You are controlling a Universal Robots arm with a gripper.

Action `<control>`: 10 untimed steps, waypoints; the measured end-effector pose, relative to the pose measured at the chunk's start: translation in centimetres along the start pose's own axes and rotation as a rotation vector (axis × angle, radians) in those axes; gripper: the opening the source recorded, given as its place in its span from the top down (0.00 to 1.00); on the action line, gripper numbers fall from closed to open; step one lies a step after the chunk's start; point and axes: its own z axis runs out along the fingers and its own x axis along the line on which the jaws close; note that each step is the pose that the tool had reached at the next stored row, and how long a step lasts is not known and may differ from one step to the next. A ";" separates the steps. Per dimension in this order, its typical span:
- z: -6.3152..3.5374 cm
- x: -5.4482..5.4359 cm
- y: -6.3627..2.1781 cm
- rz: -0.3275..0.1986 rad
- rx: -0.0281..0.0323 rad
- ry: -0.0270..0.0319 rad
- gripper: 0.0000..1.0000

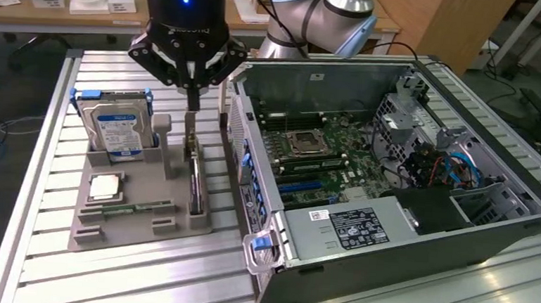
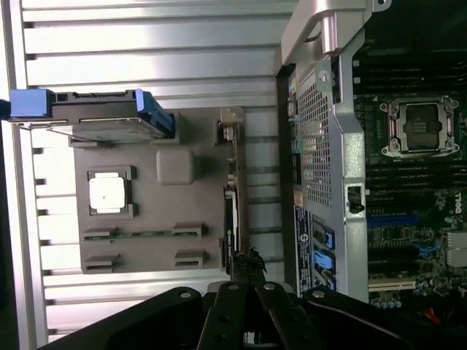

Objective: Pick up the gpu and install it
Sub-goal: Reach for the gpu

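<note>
Gripper (image 1: 194, 103) is hanging straight down over the grey tray (image 1: 141, 186), with its black fingers pressed together into one narrow tip. The tip is hovering above the top end of the gpu (image 1: 195, 178). It is neither pinching the silver bracket nor touching it. In the wrist view the closed tip (image 2: 252, 257) is lining up over one end of the card (image 2: 232, 211).

The gpu is standing on edge in the tray's slot nearest the computer case (image 1: 405, 262). It is a thin flat dark board with a metal bracket at the end facing up.

The tray (image 2: 153, 211) is matte grey moulded plastic with rectangular pockets, holding four parts:
- one gpu
- one boxy silver hard drive (image 1: 117, 124) with a blue label and blue side rails, standing upright (image 2: 98, 117)
- one square shiny processor chip (image 1: 105, 186) lying flat (image 2: 109, 192)
- one narrow green memory stick (image 1: 135, 208) lying in its groove (image 2: 142, 234)

There is one case, lying open. Its perforated metal wall (image 2: 343, 146) is rising just beside the card and crowding that side. The green motherboard (image 1: 332, 152) is showing inside, with a square socket (image 1: 307, 143) and blue cables (image 1: 458, 166).

Everything is resting on a ribbed aluminium table (image 1: 122, 276).
</note>
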 end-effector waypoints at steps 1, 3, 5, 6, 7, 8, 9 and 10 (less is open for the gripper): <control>0.01 0.0 -0.18 0.000 -0.0001 -0.0001 0.89; 0.01 0.1 -0.56 0.000 -0.0001 -0.0001 0.89; 0.02 0.2 -0.90 0.000 0.0000 -0.0001 0.89; 0.03 0.2 -1.06 0.000 0.0000 0.0000 0.89; 0.03 0.2 -1.22 0.000 0.0000 -0.0001 0.89; 0.04 0.2 -1.38 0.000 0.0000 -0.0001 0.89; 0.04 0.2 -1.53 0.000 0.0000 0.0000 0.89; 0.06 0.2 -1.64 0.000 -0.0001 -0.0001 0.89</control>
